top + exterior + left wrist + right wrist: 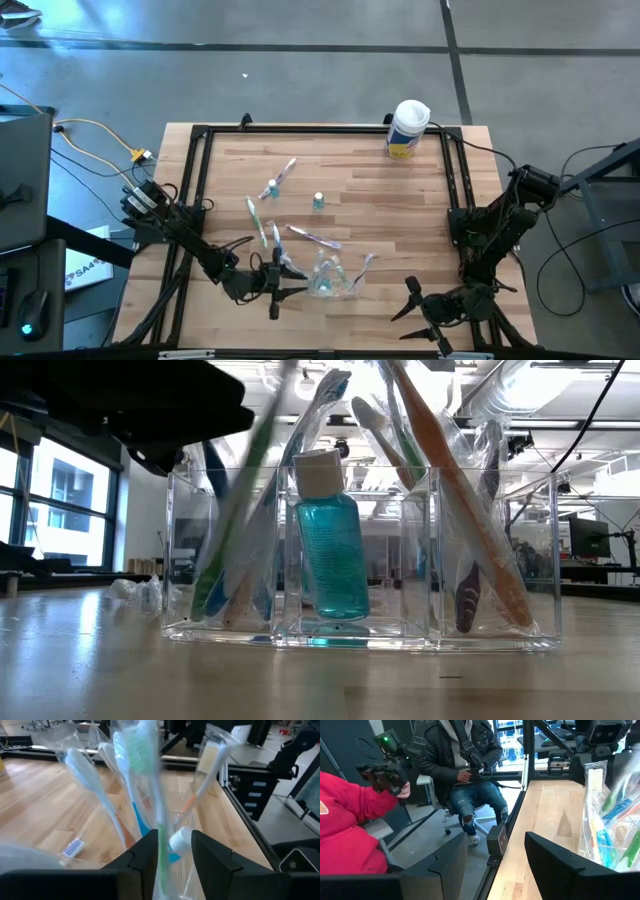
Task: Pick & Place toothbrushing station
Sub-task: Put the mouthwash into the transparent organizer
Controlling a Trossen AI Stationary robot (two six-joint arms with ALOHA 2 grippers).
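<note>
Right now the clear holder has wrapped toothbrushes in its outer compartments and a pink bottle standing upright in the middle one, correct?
Not quite. The bottle in the middle compartment of the clear holder is teal with a white cap, not pink, as the low view shows. It does stand upright, and wrapped toothbrushes lean in the outer compartments.

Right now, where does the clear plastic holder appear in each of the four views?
High view: clear plastic holder, near table edge, beside left gripper.
Low view: fills the centre, teal bottle inside.
Left wrist view: just beyond the fingers.
Right wrist view: at the right edge.
Shared landmark: its wrapped toothbrushes.
</note>
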